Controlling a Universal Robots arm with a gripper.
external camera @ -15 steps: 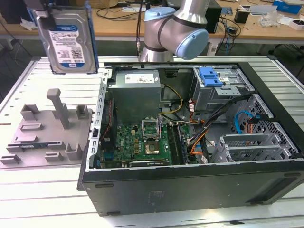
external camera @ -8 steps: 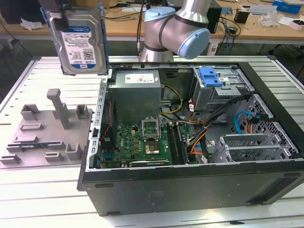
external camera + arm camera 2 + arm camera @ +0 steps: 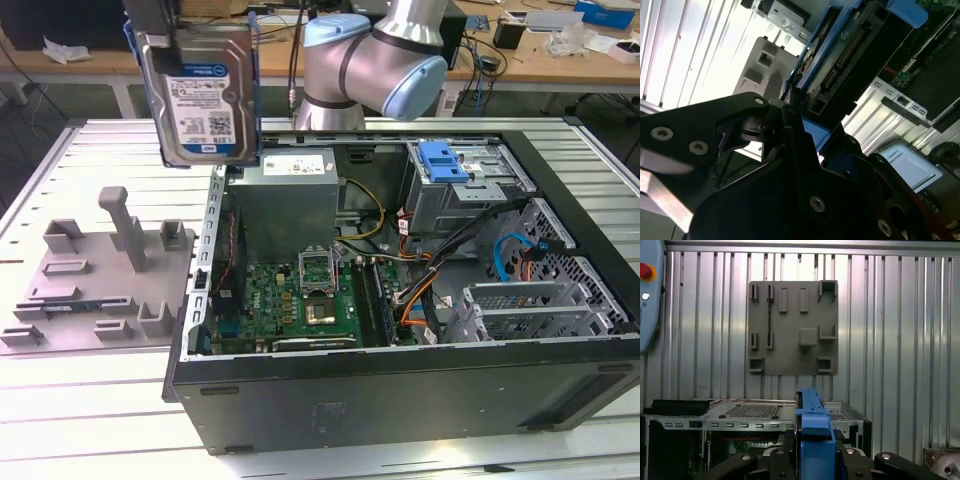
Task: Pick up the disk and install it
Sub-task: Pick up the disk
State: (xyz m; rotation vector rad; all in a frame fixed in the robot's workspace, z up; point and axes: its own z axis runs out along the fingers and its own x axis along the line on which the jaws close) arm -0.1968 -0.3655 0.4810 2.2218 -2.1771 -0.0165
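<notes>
The disk point(image 3: 200, 95), a silver drive with a white-and-blue label and a blue carrier frame, hangs upright in the air above the open computer case's point(image 3: 400, 400) corner, toward the exterior view's left. My gripper point(image 3: 163, 45) is shut on its top edge. In the second wrist view the black fingers point(image 3: 790, 125) clamp the blue frame, and the disk's connector end point(image 3: 850, 45) faces the camera. The first wrist view shows the blue carrier edge point(image 3: 812, 420) standing between the fingers of the gripper point(image 3: 812, 460).
Inside the case sit a grey power supply point(image 3: 290, 195), a green motherboard point(image 3: 300, 300) and a drive bay holding a bare blue bracket point(image 3: 445, 160). A grey fixture plate point(image 3: 100, 270) lies on the slatted metal table, also in the first wrist view point(image 3: 792, 327). The arm's base point(image 3: 370, 70) stands behind the case.
</notes>
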